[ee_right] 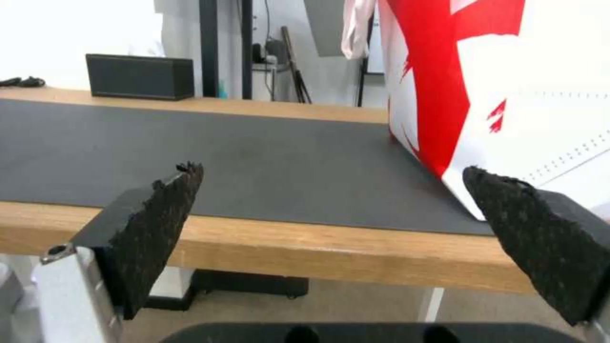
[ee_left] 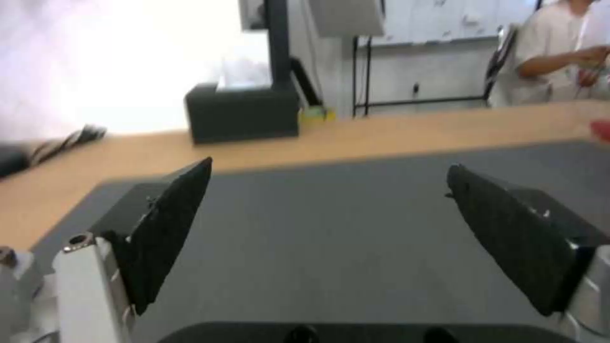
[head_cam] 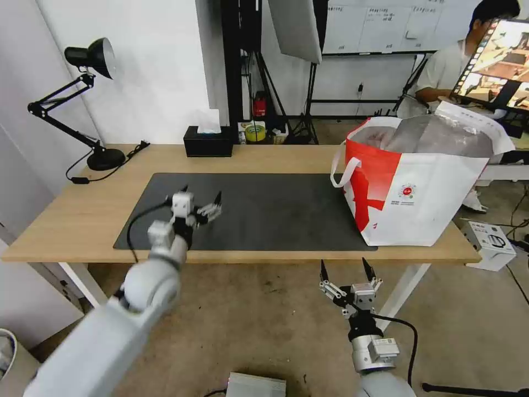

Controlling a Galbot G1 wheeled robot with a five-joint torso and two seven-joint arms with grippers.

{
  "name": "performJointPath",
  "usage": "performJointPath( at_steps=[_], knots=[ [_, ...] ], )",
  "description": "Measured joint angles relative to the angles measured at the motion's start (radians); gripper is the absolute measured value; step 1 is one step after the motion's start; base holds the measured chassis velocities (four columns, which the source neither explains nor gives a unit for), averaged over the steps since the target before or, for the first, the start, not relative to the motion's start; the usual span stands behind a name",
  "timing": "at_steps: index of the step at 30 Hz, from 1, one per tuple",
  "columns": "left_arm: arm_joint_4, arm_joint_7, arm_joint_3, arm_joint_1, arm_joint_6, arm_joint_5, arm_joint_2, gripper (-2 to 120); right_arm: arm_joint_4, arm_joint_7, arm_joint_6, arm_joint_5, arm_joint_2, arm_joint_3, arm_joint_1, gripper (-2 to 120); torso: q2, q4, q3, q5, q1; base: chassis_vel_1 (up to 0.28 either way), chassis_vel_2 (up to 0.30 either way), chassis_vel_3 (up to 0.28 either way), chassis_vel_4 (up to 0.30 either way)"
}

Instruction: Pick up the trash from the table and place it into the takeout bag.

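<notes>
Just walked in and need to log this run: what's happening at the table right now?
Nothing is being held. The left gripper hovers open over the dark mat on the table, and the right gripper is open just in front of the table's front edge. The takeout bag stands at the table's right end. A black tissue box and a desk lamp stand along the back.

The takeout bag (head_cam: 424, 193) hides the mat's (head_cam: 264, 212) far right end, and its foil lining blocks any look inside. In the left wrist view the whole scene is blurred: the black tissue box (ee_left: 243, 112) is a dark smear, and a red patch (ee_left: 600, 129) is cut off by the frame edge, too little to identify.
</notes>
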Motion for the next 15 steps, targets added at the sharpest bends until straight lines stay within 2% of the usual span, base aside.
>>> performJointPath(
  at_steps=[1, 2, 6, 10, 14, 15],
  knots=[
    [-0.021, 0.001, -0.038, 0.049, 0.002, 0.024, -0.020, 100, 0.000, 0.000, 0.000, 0.000, 0.000, 0.000, 0.000, 100, 0.000, 0.0001, 0.000, 0.0001, 0.000, 0.000, 0.000, 0.000, 0.000],
    [-0.021, 0.001, -0.038, 0.049, 0.002, 0.024, -0.020, 100, 0.000, 0.000, 0.000, 0.000, 0.000, 0.000, 0.000, 100, 0.000, 0.0001, 0.000, 0.0001, 0.000, 0.000, 0.000, 0.000, 0.000],
    [-0.144, 0.030, -0.192, 0.276, -0.003, 0.141, -0.111, 100, 0.000, 0.000, 0.000, 0.000, 0.000, 0.000, 0.000, 100, 0.000, 0.0003, 0.000, 0.0003, 0.000, 0.000, 0.000, 0.000, 0.000],
    [-0.190, 0.043, -0.231, 0.355, -0.021, 0.178, -0.147, 100, 0.000, 0.000, 0.000, 0.000, 0.000, 0.000, 0.000, 100, 0.000, 0.0003, 0.000, 0.0005, 0.000, 0.000, 0.000, 0.000, 0.000],
    [-0.213, 0.082, -0.234, 0.459, -0.084, 0.255, -0.254, 100, 0.000, 0.000, 0.000, 0.000, 0.000, 0.000, 0.000, 100, 0.000, 0.0002, 0.000, 0.0003, 0.000, 0.000, 0.000, 0.000, 0.000],
    [-0.213, 0.082, -0.234, 0.459, -0.084, 0.255, -0.254, 100, 0.000, 0.000, 0.000, 0.000, 0.000, 0.000, 0.000, 100, 0.000, 0.0002, 0.000, 0.0003, 0.000, 0.000, 0.000, 0.000, 0.000]
  ],
)
